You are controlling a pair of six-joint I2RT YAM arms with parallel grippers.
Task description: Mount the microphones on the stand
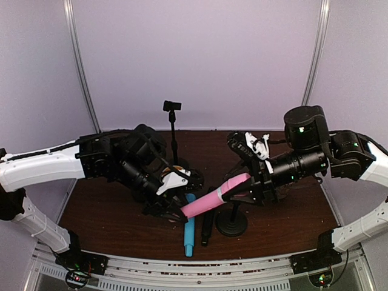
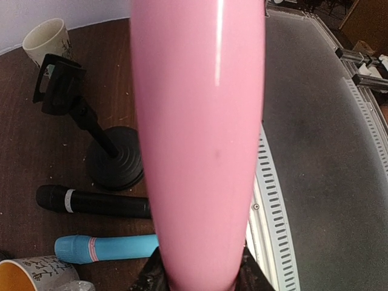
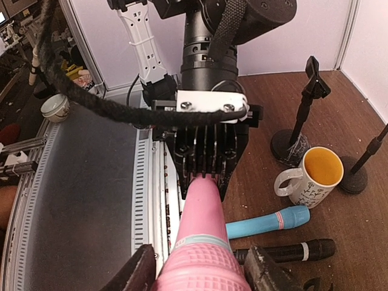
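One pink microphone (image 1: 209, 201) in left fingers (image 3: 227, 157), between right fingers (image 3: 136, 273)

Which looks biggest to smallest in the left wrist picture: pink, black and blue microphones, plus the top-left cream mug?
1. Pink microphone: fills the view, being nearest the camera.
2. Black microphone and blue microphone: alike, both partly hidden.
3. Cream mug: smallest.

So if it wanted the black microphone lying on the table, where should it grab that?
Probably mid-body, coming straight down from above and closing across its width. The black microphone lies flat, slim and straight; the blue microphone lies close alongside, so room on that side is tight.
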